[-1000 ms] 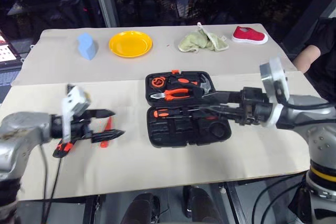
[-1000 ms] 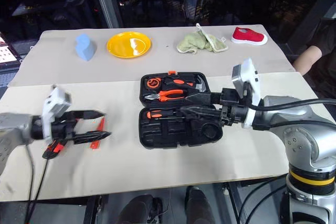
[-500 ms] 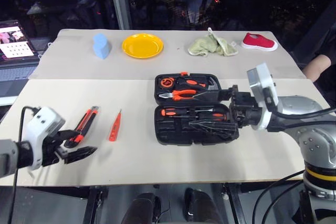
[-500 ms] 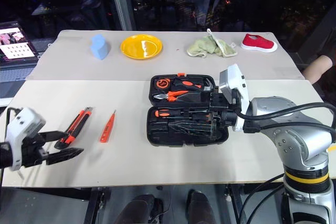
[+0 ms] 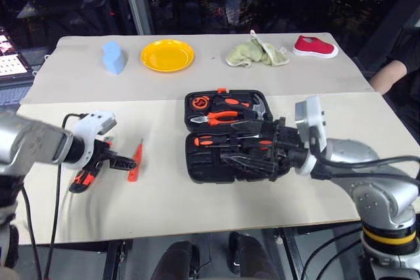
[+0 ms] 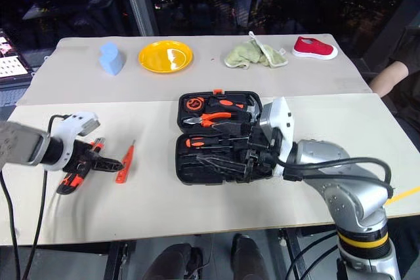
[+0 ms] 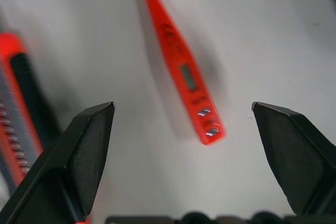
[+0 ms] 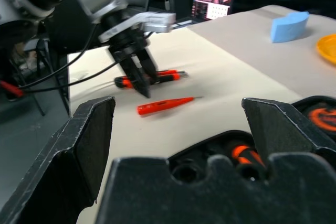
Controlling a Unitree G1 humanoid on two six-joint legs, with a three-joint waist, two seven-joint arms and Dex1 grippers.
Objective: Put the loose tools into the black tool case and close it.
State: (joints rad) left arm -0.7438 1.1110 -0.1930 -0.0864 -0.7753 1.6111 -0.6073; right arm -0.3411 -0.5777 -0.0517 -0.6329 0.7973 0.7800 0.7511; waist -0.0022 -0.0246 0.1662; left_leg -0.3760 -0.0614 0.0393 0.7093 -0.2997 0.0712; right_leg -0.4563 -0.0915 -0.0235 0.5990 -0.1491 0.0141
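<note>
The black tool case [image 5: 200, 168] lies open at the table's middle, with orange-handled pliers [image 5: 220, 117] in its far half and a black-orange screwdriver [image 5: 205, 141] in its near half. My right gripper [image 5: 246, 147] hovers open over the near half, pointing left with nothing between its fingers. Left of the case, the slim orange tester screwdriver [image 7: 184, 72] and the orange-and-black utility knife [image 5: 84, 178] lie loose on the table. Tipped downward, my left gripper [image 7: 184, 156] hangs open just above them; the tester is between its fingers [image 7: 92, 150] and the knife is beside one finger.
Along the far edge sit a blue block [image 5: 112, 57], a yellow plate [image 5: 167, 55], a green cloth [image 5: 256, 52] and a red shoe [image 5: 315, 46]. A person's arm [image 5: 394, 73] shows at the right edge. A lit screen [image 5: 8, 63] stands off the table's left.
My left gripper swung from the table's front-left edge back over the knife and tester and tipped downward. The right gripper slid a little left over the case.
</note>
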